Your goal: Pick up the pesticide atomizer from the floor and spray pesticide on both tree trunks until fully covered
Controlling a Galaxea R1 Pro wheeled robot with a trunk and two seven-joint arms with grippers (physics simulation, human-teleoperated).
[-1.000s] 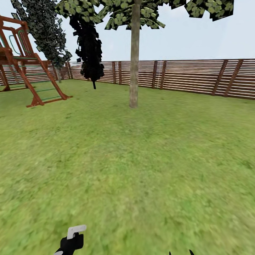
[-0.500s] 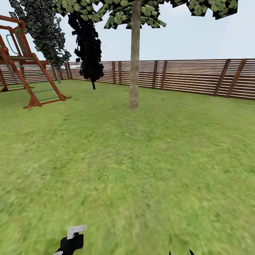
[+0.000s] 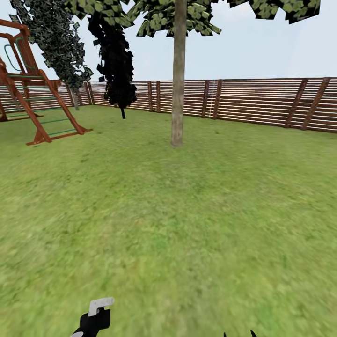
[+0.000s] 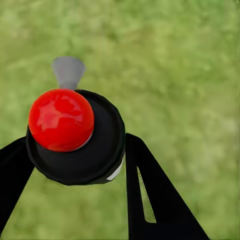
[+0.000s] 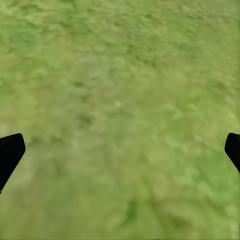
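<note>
My left gripper (image 4: 75, 145) is shut on the pesticide atomizer (image 4: 75, 150), a black body with a round red knob (image 4: 61, 120) and a grey nozzle (image 4: 67, 70), held over grass. In the head view the atomizer (image 3: 95, 320) sits at the lower edge, left of centre, with its white nozzle (image 3: 101, 304) pointing right. A tree with a straight pale mottled trunk (image 3: 177, 84) rises from the lawn well ahead, its foliage (image 3: 178, 18) at the top. My right gripper (image 5: 120, 150) hangs open over bare grass, and its dark fingertips (image 3: 252, 333) peek in at the head view's lower edge.
A brown slatted fence (image 3: 262, 103) closes the lawn (image 3: 187, 210) at the back. A red-brown wooden playset (image 3: 32, 103) stands at the far left. Two dark-leaved trees (image 3: 117, 61) stand near the fence at the back left.
The whole view has crept forward: the trunk looks a little nearer and the playset has slid leftward. The atomizer stays in my left gripper, and both arms hold their pose.
</note>
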